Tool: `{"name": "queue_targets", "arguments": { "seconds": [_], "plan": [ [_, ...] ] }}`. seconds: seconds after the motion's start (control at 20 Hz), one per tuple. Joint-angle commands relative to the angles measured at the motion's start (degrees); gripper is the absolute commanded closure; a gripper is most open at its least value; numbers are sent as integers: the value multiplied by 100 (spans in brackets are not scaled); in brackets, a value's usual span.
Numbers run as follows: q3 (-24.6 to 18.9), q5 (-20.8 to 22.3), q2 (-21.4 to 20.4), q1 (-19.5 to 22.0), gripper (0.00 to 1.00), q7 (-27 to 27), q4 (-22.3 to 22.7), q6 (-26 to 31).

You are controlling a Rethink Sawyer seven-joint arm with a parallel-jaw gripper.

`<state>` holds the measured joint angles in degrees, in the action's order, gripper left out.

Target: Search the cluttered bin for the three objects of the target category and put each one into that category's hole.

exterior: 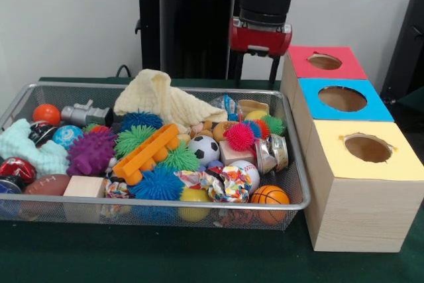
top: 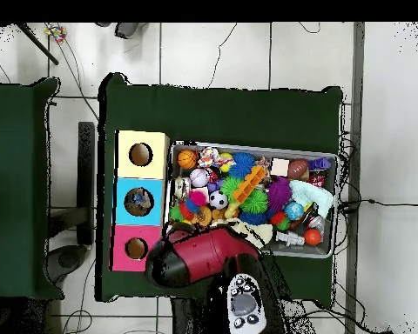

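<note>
Wire bin [exterior: 291,164]: silver mesh, on dark green cloth [exterior: 199,256]. Landmark = soccer ball [exterior: 203,148], white w/ black patches. Just left of it: orange plastic rack [exterior: 147,154], green spiky ball [exterior: 132,138]; further left, purple spiky ball [exterior: 91,152]. Right: pink spiky ball [exterior: 240,136]. Below: blue spiky ball [exterior: 158,183], basketball [exterior: 269,195] orange w/ black lines. Above: pale yellow cloth [exterior: 162,99]. Far right: boxes w/ red top [exterior: 326,62], blue top [exterior: 343,99], yellow top [exterior: 368,150], light wood sides. Arm [exterior: 263,11]: red + black.
</note>
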<state>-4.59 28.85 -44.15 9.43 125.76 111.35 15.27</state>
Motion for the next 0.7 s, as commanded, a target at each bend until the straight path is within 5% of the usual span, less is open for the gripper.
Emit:
{"name": "queue_targets", "arguments": {
  "seconds": [0.05,0.7],
  "plan": [
    [-256,227,827,-28,0,-93,-1145,138],
    [-378,596,1164,300,0,-319,-1179,-295]
  ]
}}
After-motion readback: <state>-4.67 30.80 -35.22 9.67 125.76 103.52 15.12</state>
